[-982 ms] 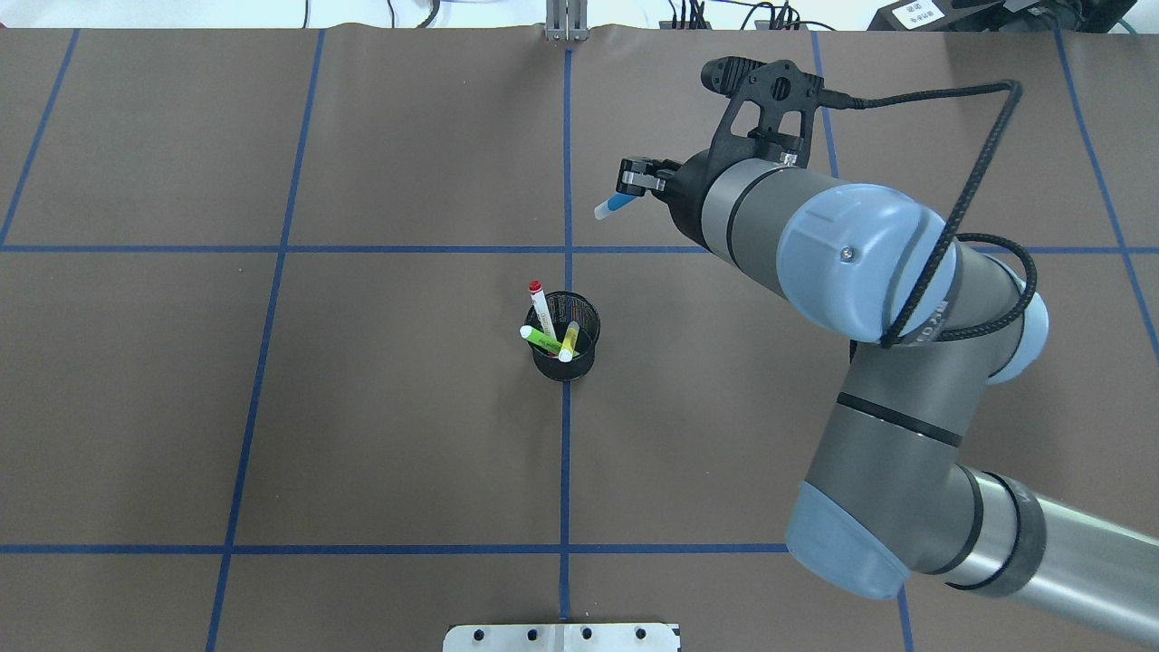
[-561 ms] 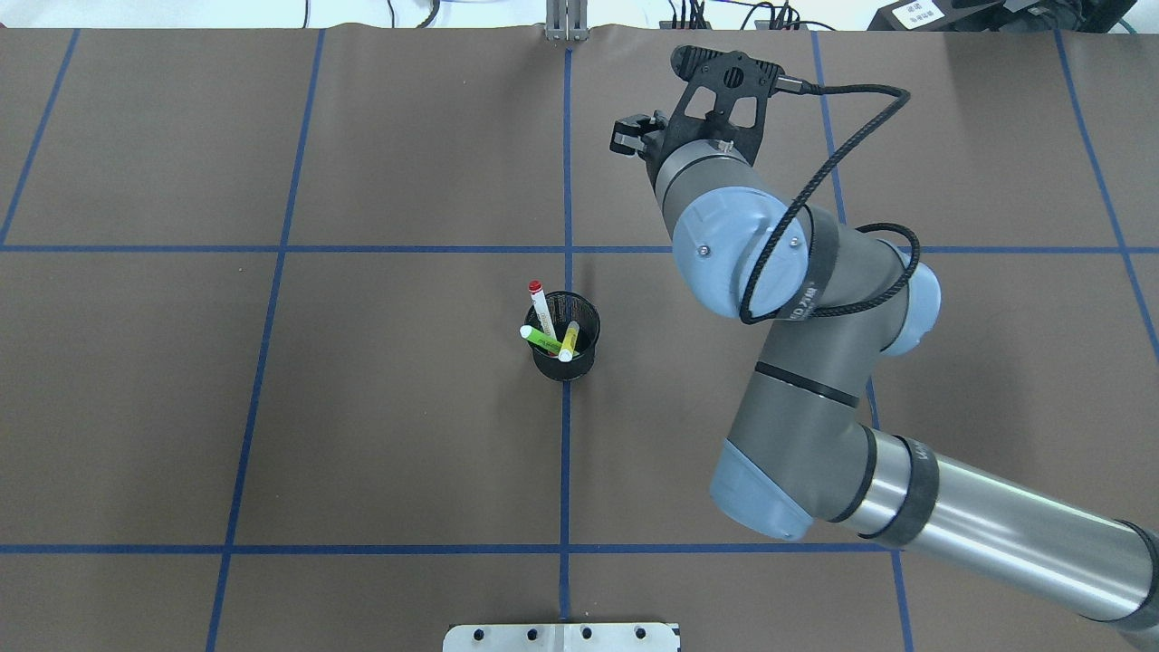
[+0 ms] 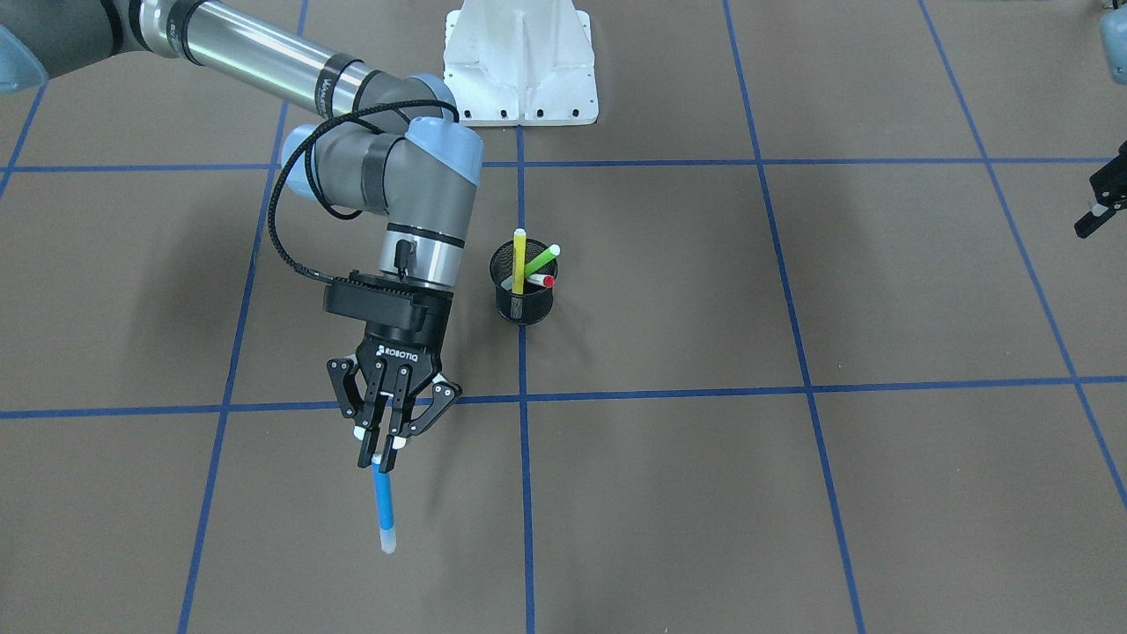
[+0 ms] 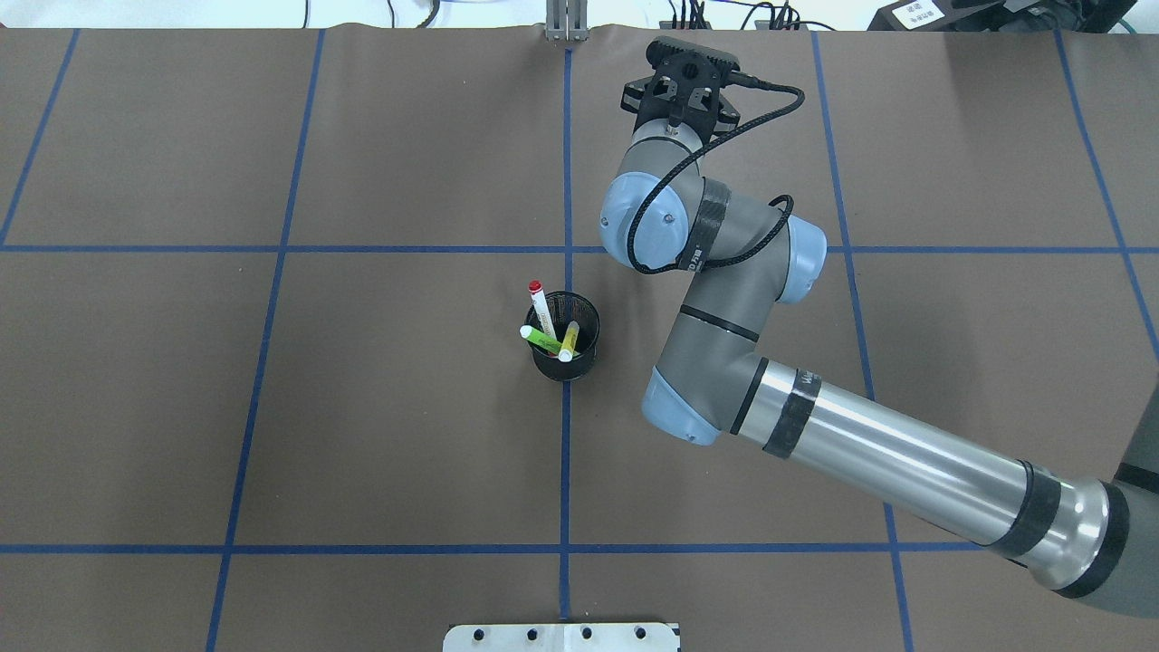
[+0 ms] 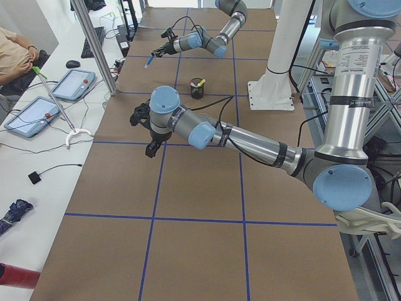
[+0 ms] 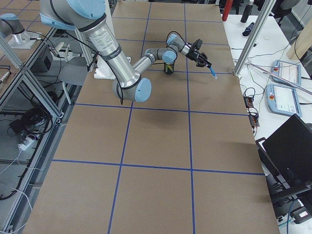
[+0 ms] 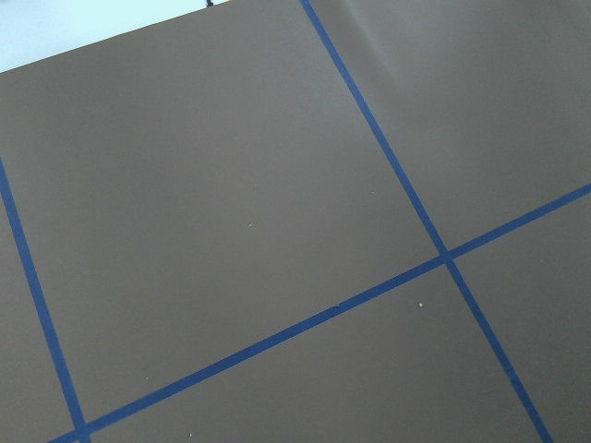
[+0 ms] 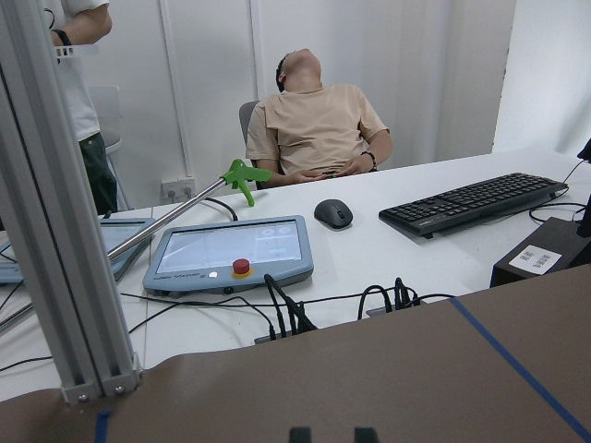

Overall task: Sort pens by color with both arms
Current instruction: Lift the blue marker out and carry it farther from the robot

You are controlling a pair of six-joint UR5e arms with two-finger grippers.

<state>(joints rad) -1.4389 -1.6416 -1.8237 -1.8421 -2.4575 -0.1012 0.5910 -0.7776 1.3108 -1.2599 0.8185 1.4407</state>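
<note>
My right gripper [image 3: 380, 453] is shut on the top end of the blue pen [image 3: 383, 506], which hangs below the fingers over the brown mat, away from the cup. In the overhead view the wrist camera mount [image 4: 681, 77] hides this gripper and pen. The black mesh cup [image 4: 563, 349] stands at the table's middle. It holds the white pen with red ends [image 4: 541, 312], the light green pen [image 4: 541, 340] and the yellow pen [image 4: 569, 341]. Only a fragment of my left gripper [image 3: 1096, 207] shows, at the front-facing view's right edge. I cannot tell whether it is open or shut.
Blue tape lines [image 4: 567, 181] divide the brown mat into squares. The white mounting base [image 3: 519, 62] stands at the robot's side. Beyond the far edge are an aluminium post [image 8: 55, 231], touch panels [image 8: 226, 251], cables, a keyboard and seated people.
My right arm has swung its wrist toward the far table edge and turned it. The blue pen, seen earlier at the gripper, is now hidden under the wrist. The cup's pens have not moved.
</note>
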